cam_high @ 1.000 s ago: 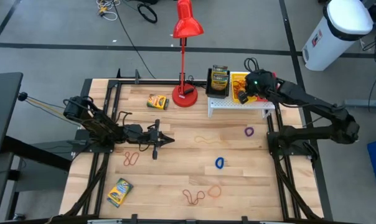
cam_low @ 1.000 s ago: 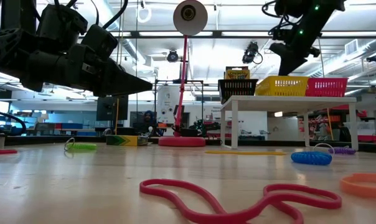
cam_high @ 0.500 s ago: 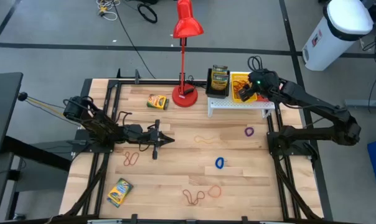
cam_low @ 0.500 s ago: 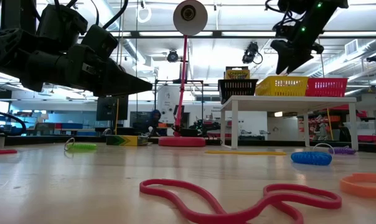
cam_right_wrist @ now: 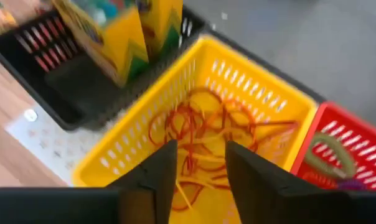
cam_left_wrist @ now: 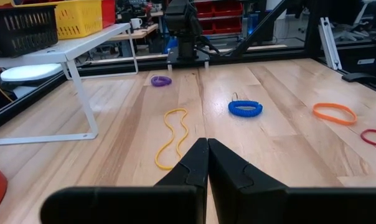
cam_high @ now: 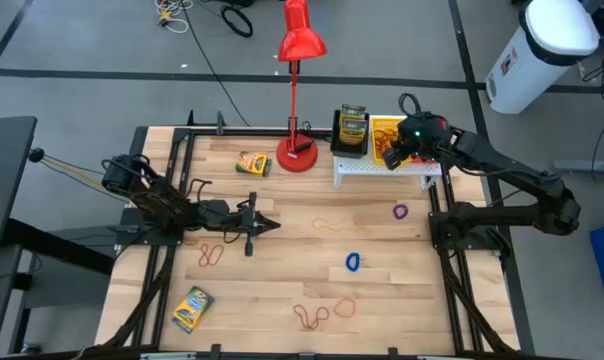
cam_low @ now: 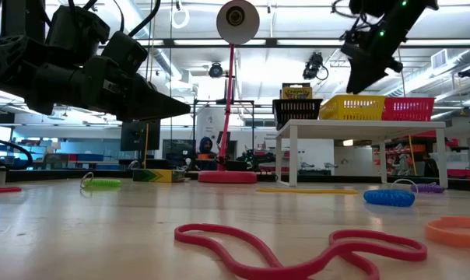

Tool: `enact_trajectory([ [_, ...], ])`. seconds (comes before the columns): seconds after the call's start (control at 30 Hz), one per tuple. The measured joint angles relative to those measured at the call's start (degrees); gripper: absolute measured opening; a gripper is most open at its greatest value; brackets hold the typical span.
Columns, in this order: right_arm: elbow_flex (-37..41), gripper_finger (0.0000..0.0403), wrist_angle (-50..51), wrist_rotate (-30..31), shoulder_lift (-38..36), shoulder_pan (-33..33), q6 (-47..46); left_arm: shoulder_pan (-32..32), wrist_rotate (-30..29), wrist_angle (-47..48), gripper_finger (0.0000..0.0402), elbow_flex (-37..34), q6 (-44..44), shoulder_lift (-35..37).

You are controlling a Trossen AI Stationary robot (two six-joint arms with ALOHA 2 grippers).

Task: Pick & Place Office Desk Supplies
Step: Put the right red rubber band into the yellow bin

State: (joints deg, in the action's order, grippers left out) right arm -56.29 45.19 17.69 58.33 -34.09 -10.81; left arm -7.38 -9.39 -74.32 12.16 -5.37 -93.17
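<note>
The right pincer (cam_high: 394,152) hung above the yellow bin (cam_right_wrist: 238,102) on the small white shelf (cam_high: 382,168) at the counter's (cam_high: 282,240) far right, its fingers (cam_right_wrist: 152,180) parted with nothing visible between them, a pose that suited dropping a band into that bin rather than reaching for one. The yellow bin held a tangle of orange and red rubber bands (cam_right_wrist: 203,134). Beside it, the black bin (cam_right_wrist: 63,68) carried upright crayon boxes (cam_right_wrist: 122,31), and the red bin (cam_right_wrist: 343,149) on the other side held a greenish loop (cam_right_wrist: 328,158) and something purple at its edge. That sorting suggested each bin took its own kind of supply. The left pincer (cam_left_wrist: 205,163) waited low over the counter's left-middle, its fingers pressed together and empty, pointed toward a yellow band (cam_left_wrist: 173,134) lying just ahead, probably so it could be next. Much was still loose on the counter: a blue band (cam_high: 353,262), a purple band (cam_high: 400,211), red and orange bands (cam_high: 322,312) near the front edge, another red band (cam_high: 211,255) near the left arm, and two crayon boxes, one by the red lamp (cam_high: 298,90) at (cam_high: 253,163) and one at the front left (cam_high: 192,307). The job looked well short of finished.
</note>
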Motion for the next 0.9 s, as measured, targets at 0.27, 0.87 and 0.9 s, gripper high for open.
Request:
enact_trajectory([
  [0.27,-0.05,0.0192,0.57,1.46,2.42,0.5,1.31,0.0,-0.02,0.22,0.0012,0.0,0.01,0.0],
  [0.87,12.64,0.0023,-17.5,5.18,-0.71,50.99,-7.26,-4.99,3.09,17.87,0.0012,8.48,-2.82,-2.18],
  [0.9,14.19,0.0028,-20.31,5.46,0.04,53.74,-7.43,-5.43,3.57,17.83,0.0012,9.21,-3.03,-2.89],
])
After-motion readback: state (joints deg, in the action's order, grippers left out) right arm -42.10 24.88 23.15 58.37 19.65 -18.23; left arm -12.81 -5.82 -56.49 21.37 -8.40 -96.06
